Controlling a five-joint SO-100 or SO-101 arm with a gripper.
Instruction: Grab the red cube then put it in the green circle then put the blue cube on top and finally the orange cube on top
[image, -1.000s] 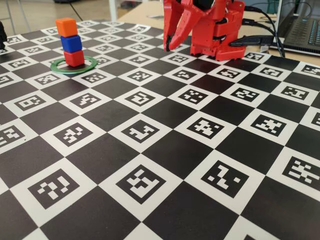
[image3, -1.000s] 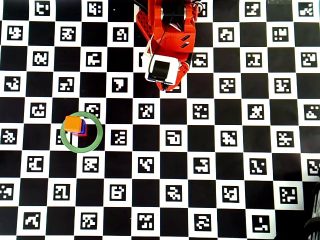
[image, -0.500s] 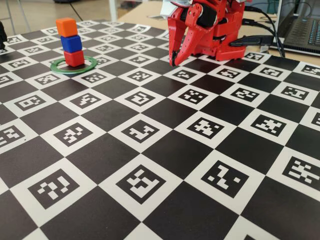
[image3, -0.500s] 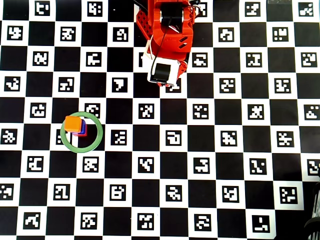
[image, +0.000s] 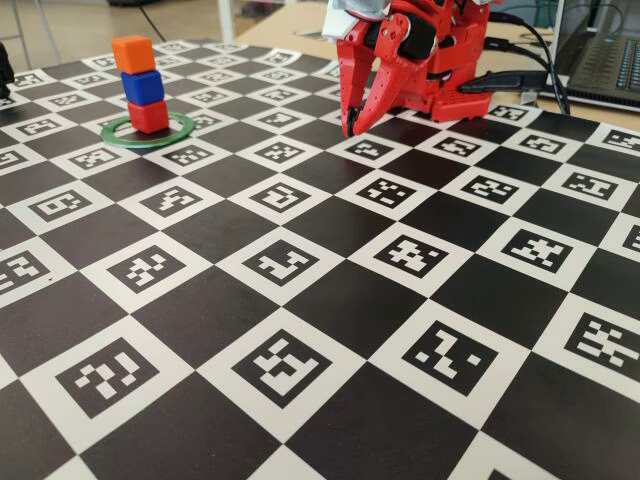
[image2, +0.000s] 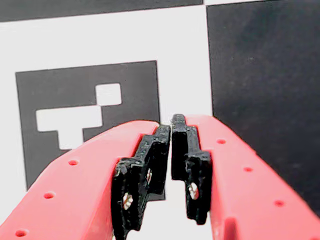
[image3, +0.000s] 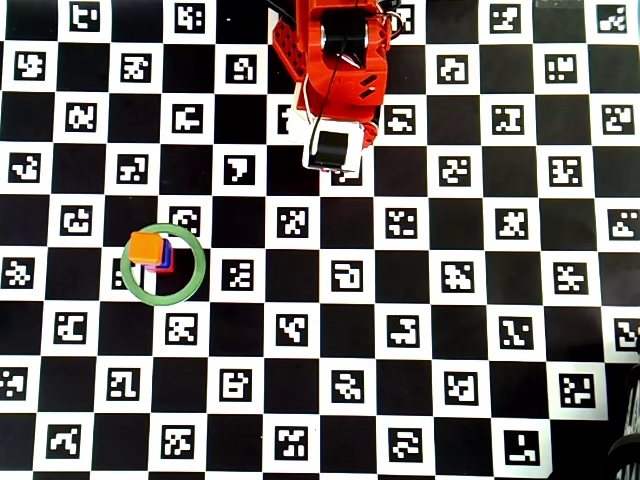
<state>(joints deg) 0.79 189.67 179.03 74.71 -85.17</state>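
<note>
Three cubes stand stacked at the far left in the fixed view: the red cube (image: 149, 117) at the bottom, the blue cube (image: 143, 87) on it, the orange cube (image: 133, 53) on top. The stack sits inside the green circle (image: 186, 127), off-centre toward its left side in the overhead view, where the orange cube (image3: 146, 247) covers most of the other two within the green circle (image3: 163, 300). My red gripper (image: 349, 128) hangs near the arm's base, tips pointing down just above the board, far from the stack. In the wrist view the gripper (image2: 171, 123) is shut with nothing between its black pads.
The table is covered by a black-and-white checkerboard of markers (image: 300, 300). The arm's red base (image3: 335, 40) stands at the top middle in the overhead view. A laptop (image: 605, 60) and black cables (image: 510, 80) lie behind the base at the right.
The gripper turned and tilted down toward the board near the base, mostly in the first half second. The stack and ring have not moved.
</note>
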